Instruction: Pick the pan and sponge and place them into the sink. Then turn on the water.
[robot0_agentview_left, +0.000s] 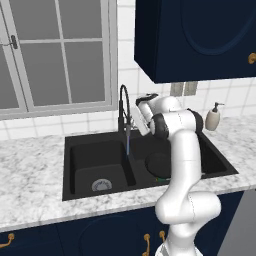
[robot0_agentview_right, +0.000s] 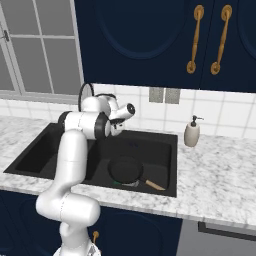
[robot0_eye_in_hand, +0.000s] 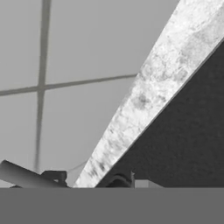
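While your gripper (robot0_agentview_left: 143, 100) sits raised behind the sink (robot0_agentview_left: 90, 144), close to the top of the black arched faucet (robot0_agentview_left: 123, 107), its fingers are hidden from you in both base views by the white hand and wrist, so you cannot tell whether the jaws stand apart or together or whether they touch the faucet. From the hand view you get a tilted look at a band of white marble counter (robot0_eye_in_hand: 148, 96) running diagonally between pale wall tiles (robot0_eye_in_hand: 87, 43) and the matte black sink surface (robot0_eye_in_hand: 188, 135), with a dark bar (robot0_eye_in_hand: 26, 176) low at the left. Just below the faucet's spout you can see a thin pale blue stream of water (robot0_agentview_left: 128, 145) falling toward the divider between the two basins. Look into the right basin and you find the pan (robot0_agentview_right: 126, 170) lying flat on the floor, its wooden-tipped handle (robot0_agentview_right: 155, 185) pointing toward the front right corner. At the pan's front edge a sliver of green marks the sponge (robot0_agentview_right: 116, 183), mostly hidden under or beside the pan. Your left basin shows its round silver drain (robot0_agentview_left: 101, 185). Farther out, a beige soap dispenser (robot0_agentview_right: 192, 133) stands on the counter to the right of the sink, against the tiled wall, and a window (robot0_agentview_left: 55, 55) sits behind the left basin.
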